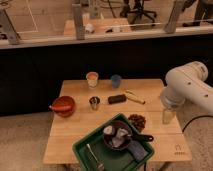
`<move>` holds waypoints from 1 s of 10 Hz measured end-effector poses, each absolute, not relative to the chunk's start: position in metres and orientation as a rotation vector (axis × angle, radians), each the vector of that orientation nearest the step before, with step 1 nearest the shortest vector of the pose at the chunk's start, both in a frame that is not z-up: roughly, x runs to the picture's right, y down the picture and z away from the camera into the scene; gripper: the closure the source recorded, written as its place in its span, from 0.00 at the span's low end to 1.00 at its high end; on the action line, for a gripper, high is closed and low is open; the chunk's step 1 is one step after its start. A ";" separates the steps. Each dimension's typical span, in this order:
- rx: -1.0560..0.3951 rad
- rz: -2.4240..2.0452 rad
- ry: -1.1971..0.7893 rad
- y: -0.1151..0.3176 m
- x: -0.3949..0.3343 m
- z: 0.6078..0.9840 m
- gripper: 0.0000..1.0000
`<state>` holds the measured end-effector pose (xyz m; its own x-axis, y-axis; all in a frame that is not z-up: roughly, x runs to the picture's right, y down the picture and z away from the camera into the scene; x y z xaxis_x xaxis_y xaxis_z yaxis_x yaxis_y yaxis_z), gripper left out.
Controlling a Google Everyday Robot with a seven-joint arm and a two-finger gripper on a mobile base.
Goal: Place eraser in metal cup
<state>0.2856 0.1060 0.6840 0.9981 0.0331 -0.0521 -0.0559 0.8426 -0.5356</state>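
The black eraser (117, 99) lies flat on the wooden table (80, 131), just right of the small silver metal cup (94, 103), which stands upright. A yellowish elongated object (135, 97) lies right of the eraser. My gripper (168, 116) hangs below the white arm (187, 87) at the table's right edge, well to the right of the eraser and apart from it.
An orange-and-white cup (92, 79) and a blue cup (116, 81) stand at the back. A red bowl (63, 105) sits at the left. A green tray (85, 150) at the front holds a dark pan and utensils. A brown item (137, 121) lies beside it.
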 end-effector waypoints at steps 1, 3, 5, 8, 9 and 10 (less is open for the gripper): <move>-0.567 0.047 0.041 0.106 0.286 0.684 0.20; -0.564 0.002 -0.007 0.100 0.281 0.685 0.20; -0.548 -0.076 -0.114 0.082 0.259 0.691 0.20; -0.505 -0.171 -0.191 0.042 0.214 0.707 0.20; -0.495 -0.198 -0.204 0.029 0.197 0.714 0.20; -0.489 -0.229 -0.212 0.018 0.176 0.722 0.20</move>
<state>0.1762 0.0177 0.7219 0.9528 -0.1656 0.2546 0.2664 0.8581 -0.4389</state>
